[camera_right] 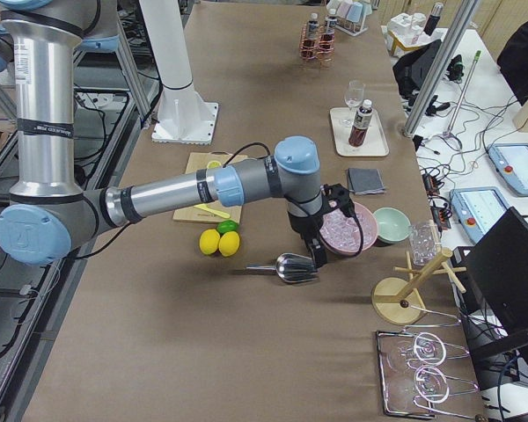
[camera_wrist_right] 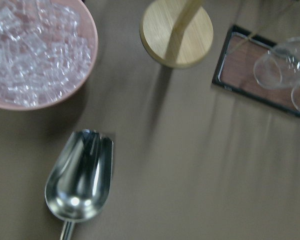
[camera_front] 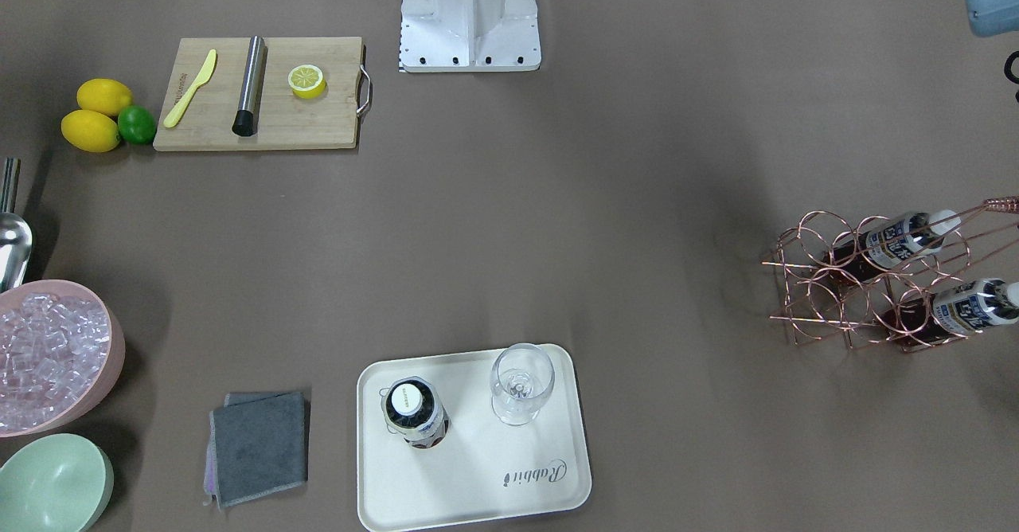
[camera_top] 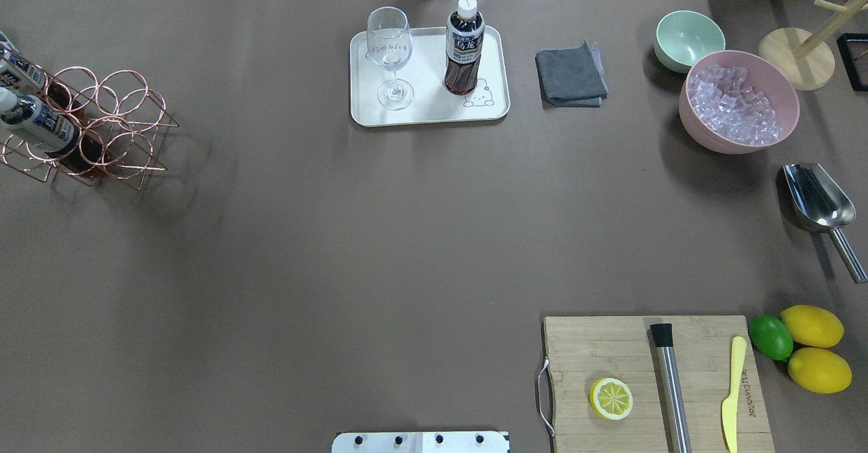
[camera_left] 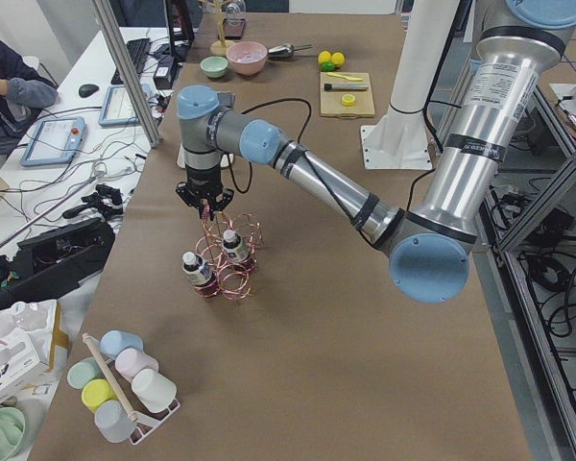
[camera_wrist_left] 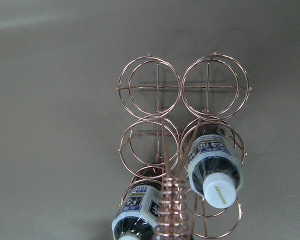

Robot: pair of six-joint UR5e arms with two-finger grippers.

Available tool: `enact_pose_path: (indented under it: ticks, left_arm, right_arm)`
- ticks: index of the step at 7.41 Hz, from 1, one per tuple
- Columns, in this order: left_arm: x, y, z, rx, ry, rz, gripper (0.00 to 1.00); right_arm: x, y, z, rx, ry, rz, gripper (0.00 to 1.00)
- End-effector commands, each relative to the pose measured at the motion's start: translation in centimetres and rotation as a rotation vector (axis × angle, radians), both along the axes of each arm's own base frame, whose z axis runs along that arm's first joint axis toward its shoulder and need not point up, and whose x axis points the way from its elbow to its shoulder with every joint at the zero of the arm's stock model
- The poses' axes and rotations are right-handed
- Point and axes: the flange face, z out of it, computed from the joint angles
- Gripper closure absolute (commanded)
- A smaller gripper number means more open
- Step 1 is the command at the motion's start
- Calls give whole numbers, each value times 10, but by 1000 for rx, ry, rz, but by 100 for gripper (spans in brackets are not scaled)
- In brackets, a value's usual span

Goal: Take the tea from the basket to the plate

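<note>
The left gripper [camera_left: 204,198] is above the basket [camera_left: 232,280], holding its handle; next it needs to let go and be lowered onto a tea bottle [camera_wrist_left: 213,162].

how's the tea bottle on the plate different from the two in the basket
The plate bottle stands free on the plate; the basket bottles each sit in a wire ring of the basket. The plate bottle has a glass beside it; the basket bottles have each other. All share dark tea, white caps, blue-and-white labels.
</note>
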Motion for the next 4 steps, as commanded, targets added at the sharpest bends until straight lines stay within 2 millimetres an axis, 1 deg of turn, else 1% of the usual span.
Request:
enact_pose_path:
  ticks: [1,2,3,4]
  left_arm:
    - [2,-1,4,-20,4,-8,100]
    - [3,0,3,-35,8,-24,100]
    - [4,0,2,-44,12,-36,100]
    - [4,0,-1,-64,19,-63,100]
  right_arm:
    - [46,39,59,-234,-81,-9,0]
    - [45,44,71,-296,-107,2,0]
    - [41,44,88,-349,-161,6,0]
    - [40,44,111,-389,-174,11,0]
